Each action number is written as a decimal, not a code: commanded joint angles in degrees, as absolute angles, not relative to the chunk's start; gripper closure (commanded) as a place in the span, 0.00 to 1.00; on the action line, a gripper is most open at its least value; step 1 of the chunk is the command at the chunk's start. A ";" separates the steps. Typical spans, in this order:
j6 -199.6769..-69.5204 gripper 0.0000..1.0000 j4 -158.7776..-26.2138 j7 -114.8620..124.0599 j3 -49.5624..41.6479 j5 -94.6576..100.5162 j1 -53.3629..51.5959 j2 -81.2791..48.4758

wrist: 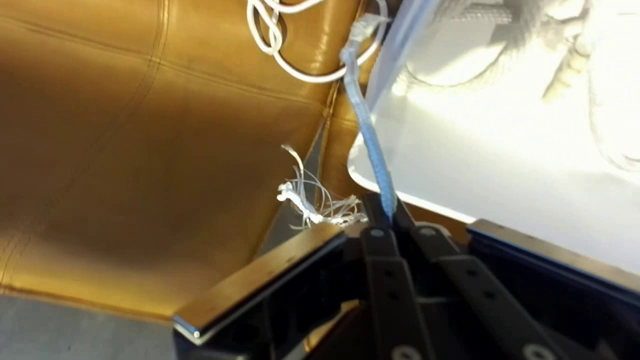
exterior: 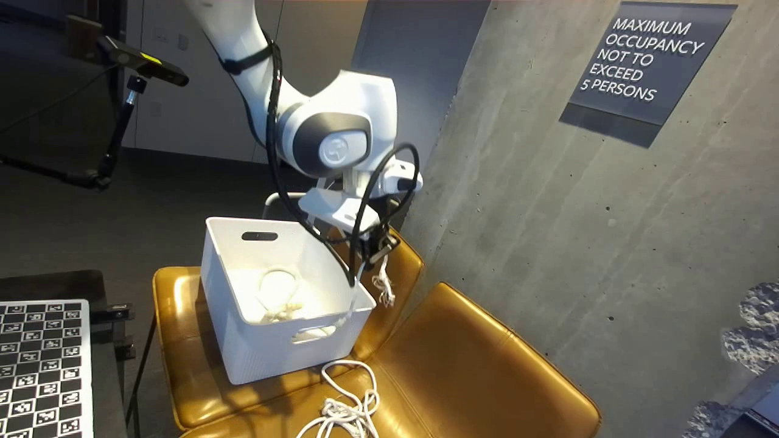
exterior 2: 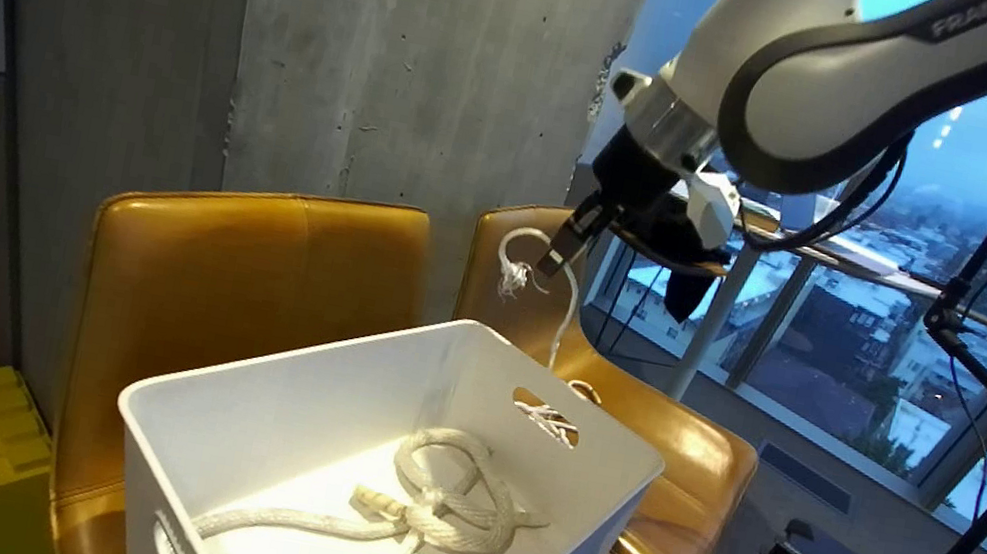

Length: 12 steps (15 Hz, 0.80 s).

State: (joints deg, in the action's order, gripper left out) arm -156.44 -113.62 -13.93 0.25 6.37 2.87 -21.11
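We see the black two-fingered gripper (wrist: 389, 212) pinched on a thin white cord (wrist: 369, 134), its fingers drawn together with only the strand between them. The cord's long axis runs from the fingertips down past the end wall of a white rectangular plastic bin (exterior: 268, 351) — outside it, not into it — toward a loose white tangle (exterior: 347, 413) on a golden-brown leather-look seat (exterior: 398, 417); we cannot tell exactly where strand and tangle join. A short frayed end (exterior 2: 514, 278) dangles on the gripper's side away from the bin. The gripper hangs above and just outside the bin's corner, so the opening lies beside and below it — with a thick, knotted off-white rope (exterior 2: 455, 526) inside. Farther back stands a grey concrete wall (exterior: 535, 201).
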 commanded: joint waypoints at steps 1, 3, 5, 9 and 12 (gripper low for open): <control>-152.59 0.99 -117.04 -10.83 0.75 7.94 -0.23 -10.43; -150.76 0.99 -117.32 -10.75 2.22 7.23 -1.83 -5.73; -150.07 0.99 -118.33 -8.67 3.77 7.06 -3.88 -1.42; -153.62 0.99 -121.73 -6.96 6.13 5.19 -6.04 0.31; -154.41 0.99 -124.24 -5.72 6.40 5.38 -6.47 -1.05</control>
State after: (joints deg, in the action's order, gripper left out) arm -152.19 -121.30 -6.96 6.30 6.01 -6.41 -0.45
